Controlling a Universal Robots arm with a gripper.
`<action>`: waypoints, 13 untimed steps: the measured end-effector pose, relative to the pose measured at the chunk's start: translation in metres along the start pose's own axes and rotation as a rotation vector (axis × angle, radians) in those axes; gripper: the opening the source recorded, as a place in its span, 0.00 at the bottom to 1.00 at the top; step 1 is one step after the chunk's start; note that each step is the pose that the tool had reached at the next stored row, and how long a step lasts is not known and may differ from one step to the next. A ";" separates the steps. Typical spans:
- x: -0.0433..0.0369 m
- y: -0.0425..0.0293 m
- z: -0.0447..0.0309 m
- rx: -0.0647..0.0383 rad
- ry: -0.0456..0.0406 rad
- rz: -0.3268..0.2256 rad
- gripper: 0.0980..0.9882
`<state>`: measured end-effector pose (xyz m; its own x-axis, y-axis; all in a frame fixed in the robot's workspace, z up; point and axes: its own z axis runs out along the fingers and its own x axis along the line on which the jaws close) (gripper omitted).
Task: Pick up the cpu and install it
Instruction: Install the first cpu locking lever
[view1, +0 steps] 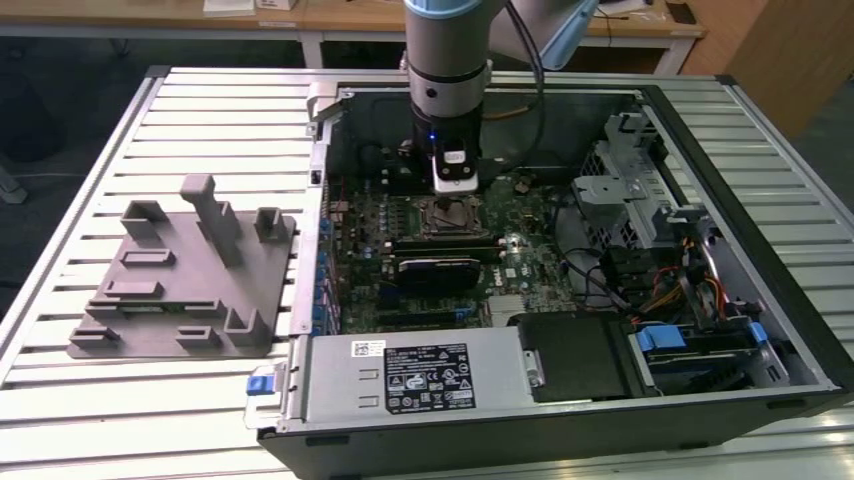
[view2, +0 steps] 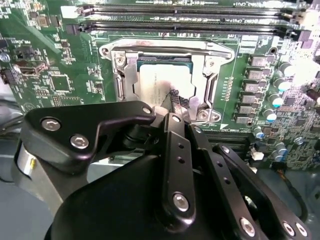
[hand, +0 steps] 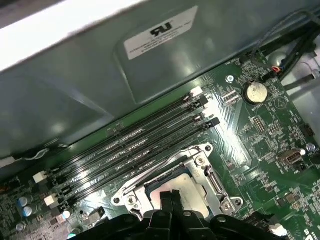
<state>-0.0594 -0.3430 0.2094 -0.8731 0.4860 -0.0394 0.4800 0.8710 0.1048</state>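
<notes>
Cpu (view2: 161, 80) is lying flat inside the socket frame (view2: 125, 70) on the motherboard (view2: 65, 60), silver top showing, with the metal ringing it on every side. The gripper (view2: 174, 100) is hanging straight down over it. In both wrist views its two dark fingertips (hand: 166, 200) are sitting together with hardly a gap, over the cpu's edge and clamping nothing. Whether they are touching the top I cannot tell.

By its looks, the chip is going to handle as light, thin and stiff. Its smooth top is offering little friction, and its underside is likely forgiving no scrape or tilted drop. The bare opposite edges of its rim are looking like the only safe hold, and the frame is leaving scant room for fingers beside them.

Just beside the socket the memory slots (hand: 135, 145) are running alongside it, and the case wall (hand: 100, 75) is rising on the far side. Toward the exterior view's right the drive cage (view1: 641, 180) and cables (view1: 667, 290) are crowding in. Toward its left, outside the case, the grey tray (view1: 187, 280) is sitting on the table (view1: 200, 100). Overhead, the room is standing open.
</notes>
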 end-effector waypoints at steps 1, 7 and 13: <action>-0.0001 0.0001 0.0000 0.001 0.0006 -0.010 0.01; -0.0004 0.0002 0.0003 0.009 0.0032 -0.066 0.01; -0.0005 0.0003 0.0004 0.058 -0.0109 -0.109 0.01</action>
<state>-0.0588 -0.3430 0.2091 -0.9194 0.3889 -0.0583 0.3870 0.9211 0.0418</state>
